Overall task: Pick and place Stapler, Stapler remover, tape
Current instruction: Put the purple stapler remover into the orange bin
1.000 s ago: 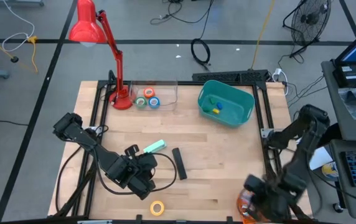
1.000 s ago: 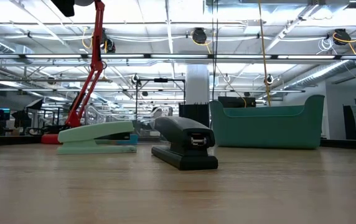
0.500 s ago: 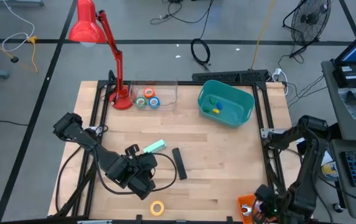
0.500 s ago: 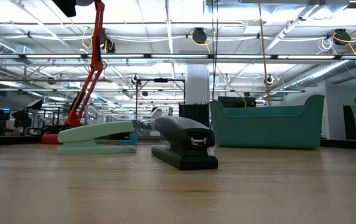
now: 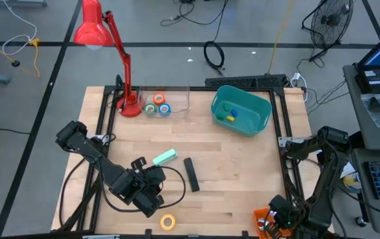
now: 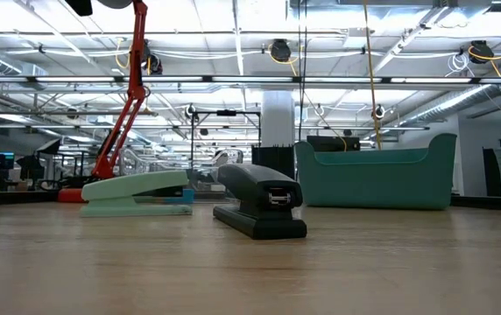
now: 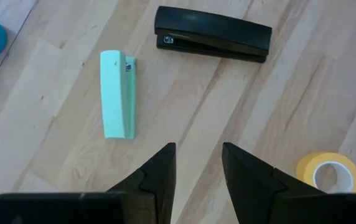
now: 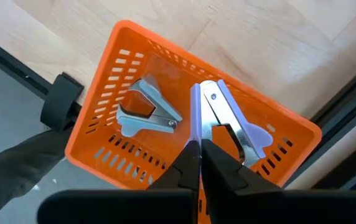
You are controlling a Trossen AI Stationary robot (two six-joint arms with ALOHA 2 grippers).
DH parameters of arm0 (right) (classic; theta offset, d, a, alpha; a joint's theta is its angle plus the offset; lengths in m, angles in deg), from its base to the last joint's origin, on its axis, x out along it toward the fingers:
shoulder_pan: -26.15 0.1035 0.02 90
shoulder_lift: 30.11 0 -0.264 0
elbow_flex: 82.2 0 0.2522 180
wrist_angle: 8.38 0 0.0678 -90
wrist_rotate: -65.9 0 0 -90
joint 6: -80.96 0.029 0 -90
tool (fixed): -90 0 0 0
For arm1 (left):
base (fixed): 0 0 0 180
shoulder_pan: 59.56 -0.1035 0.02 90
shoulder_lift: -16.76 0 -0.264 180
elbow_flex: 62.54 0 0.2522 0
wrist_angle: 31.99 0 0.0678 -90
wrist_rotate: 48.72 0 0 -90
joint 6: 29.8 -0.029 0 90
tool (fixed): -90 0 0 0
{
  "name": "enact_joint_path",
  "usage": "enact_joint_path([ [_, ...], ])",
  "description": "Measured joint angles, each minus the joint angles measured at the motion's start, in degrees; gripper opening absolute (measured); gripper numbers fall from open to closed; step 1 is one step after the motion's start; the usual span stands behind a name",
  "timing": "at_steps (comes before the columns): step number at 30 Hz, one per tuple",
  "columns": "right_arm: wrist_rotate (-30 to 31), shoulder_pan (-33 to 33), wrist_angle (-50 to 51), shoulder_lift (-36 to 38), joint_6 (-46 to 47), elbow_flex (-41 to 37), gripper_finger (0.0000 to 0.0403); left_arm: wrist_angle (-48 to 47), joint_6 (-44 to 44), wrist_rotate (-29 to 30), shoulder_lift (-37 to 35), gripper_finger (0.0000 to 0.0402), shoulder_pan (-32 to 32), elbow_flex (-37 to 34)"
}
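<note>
The long, slim black stapler (image 5: 191, 174) lies flat on the pale wooden tabletop (image 5: 243, 172), about in the middle and a bit toward the front edge. Just beside it lies a mint-green stapler (image 5: 165, 157), and the two do not touch. The left gripper (image 7: 196, 163) hangs over the wood near the front edge, on the left side, close to both staplers. Its two dark fingers (image 7: 159, 171) are partly apart and hold nothing.

A yellow ring of tape (image 5: 169, 222) sits right at the front edge, just beside the left gripper. Three more small tape rolls, green (image 5: 151, 109), orange (image 5: 159, 100) and blue (image 5: 165, 109), sit together in a clear box (image 5: 177, 89) near the back edge, next to the round base of a red desk lamp (image 5: 129, 107). A teal plastic tub (image 5: 264, 116) stands near the back right corner.

The right gripper (image 8: 198, 155) is over an orange plastic basket (image 8: 112, 43) with slots, at the front right corner. Its fingers are pressed together and empty. Inside the basket lie a silver staple remover (image 8: 145, 112) and a pale purple staple remover (image 8: 228, 121), side by side.
</note>
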Motion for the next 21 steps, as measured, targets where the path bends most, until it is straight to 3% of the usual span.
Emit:
enact_joint_path([
  [21, -4.1, -0.5, -3.1, 0.1, 1.9, 2.6, 0.0000, -0.2, -1.9, -0.7, 0.0, 0.0131, 0.0, 0.0],
])
